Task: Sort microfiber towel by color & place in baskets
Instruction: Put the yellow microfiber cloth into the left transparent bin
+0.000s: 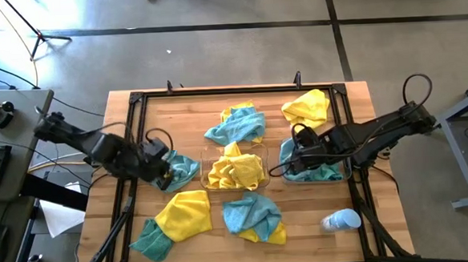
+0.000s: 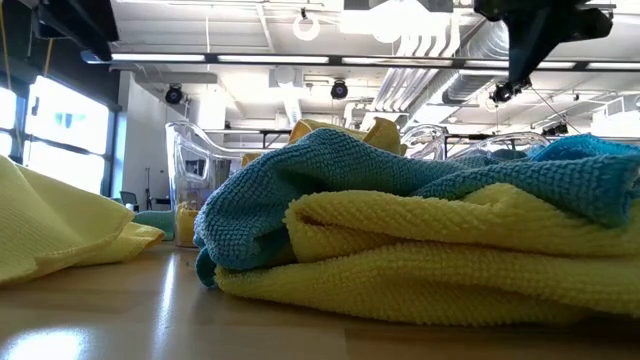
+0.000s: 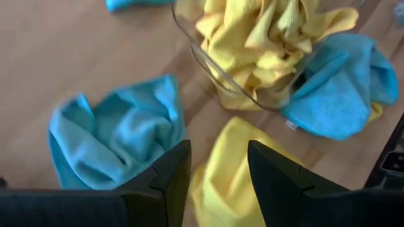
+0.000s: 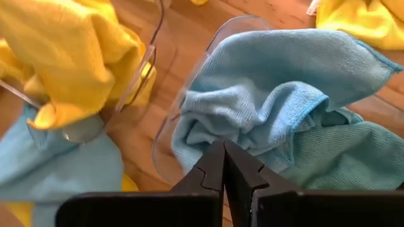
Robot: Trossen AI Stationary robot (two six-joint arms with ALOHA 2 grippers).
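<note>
From above, the left gripper (image 1: 165, 168) hangs over a teal towel (image 1: 181, 169) lying on the wooden table (image 1: 122, 145) just left of the centre basket (image 1: 205, 158), which is full of yellow towels (image 1: 234, 171). The right gripper (image 1: 298, 153) sits over the right basket (image 1: 347, 171), which holds teal cloths (image 1: 320, 171). More yellow and teal towels lie scattered around, and a white and light-blue bottle (image 1: 341, 220) lies near the front right.

At table height, a teal towel over a yellow one (image 2: 420, 250) fills the foreground; a clear basket wall (image 2: 190, 170) stands behind.

The left wrist view shows its fingers (image 3: 170, 180) spread apart, empty, above the loose teal towel (image 3: 117, 135) and a yellow towel (image 3: 227, 167) beside the yellow-filled basket (image 3: 208, 66).

The right wrist view shows its fingers (image 4: 211, 167) pressed together, gripping nothing, just above the teal cloths (image 4: 284, 94) in their basket (image 4: 189, 94)
</note>
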